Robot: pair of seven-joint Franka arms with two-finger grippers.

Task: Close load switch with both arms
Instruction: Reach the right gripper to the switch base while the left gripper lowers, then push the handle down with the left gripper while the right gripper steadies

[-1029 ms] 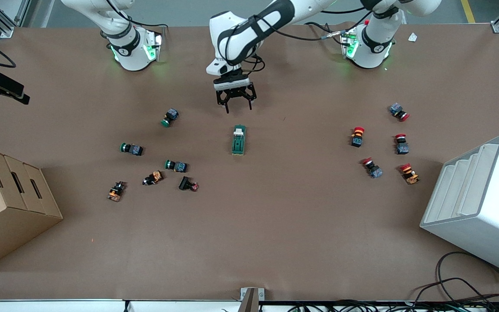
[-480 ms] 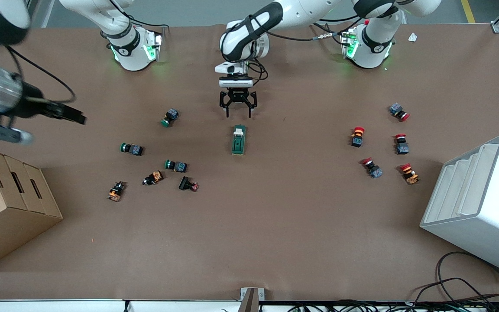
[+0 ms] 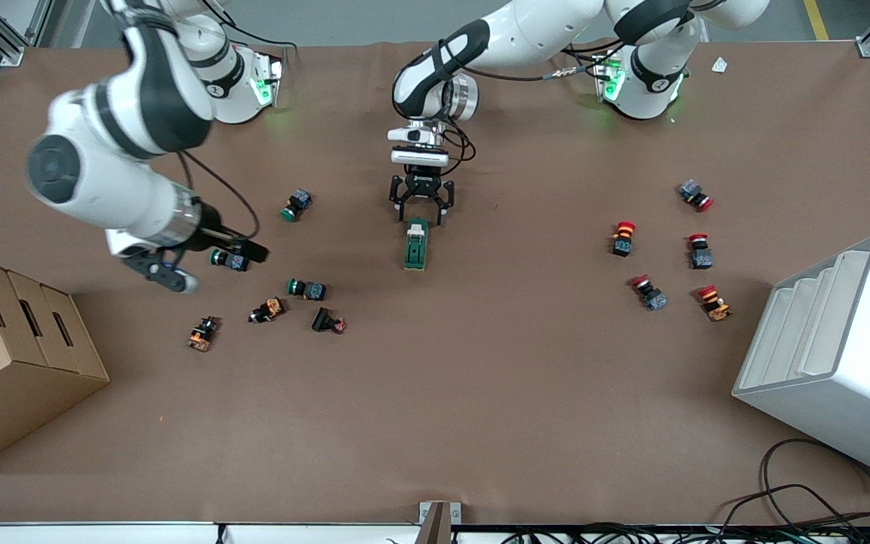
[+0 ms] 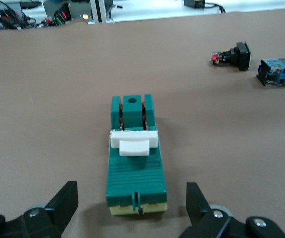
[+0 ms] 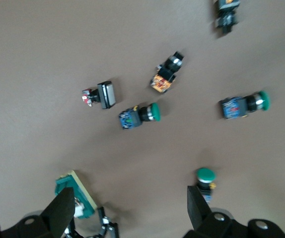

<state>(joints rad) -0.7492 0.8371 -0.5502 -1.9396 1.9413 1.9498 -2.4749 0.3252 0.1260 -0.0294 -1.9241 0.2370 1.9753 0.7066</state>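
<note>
**A:** What does the switch look like?

**B:** The dark-green rectangular load switch with a cream lever [image 3: 416, 244] lies flat near the middle of the brown table [image 3: 480, 393], long axis running from twelve to six o'clock in the front view. In the left wrist view [image 4: 135, 163] the white lever sits across its ribbed top, with a yellowish strip at the end closest to the fingers.

**A:** And the claws?

**B:** The left gripper [image 3: 421, 209] hangs just over the switch's twelve o'clock end, fingers [image 4: 63, 201] spread wider than the block, holding nothing. The right gripper [image 3: 201, 261] is up over the small green-capped push button [image 3: 229, 260], at about nine o'clock from the switch, fingers [image 5: 63, 210] wide apart and empty.

**A:** Room to move?

**B:** Bare table lies all round the switch. Green-capped and orange buttons [image 3: 306, 289] cluster toward eight o'clock, red-capped buttons [image 3: 622, 238] toward three o'clock. A brown cardboard box [image 3: 12, 355] sits at the right arm's end, a white stepped bin [image 3: 843, 355] at the left arm's end.
</note>
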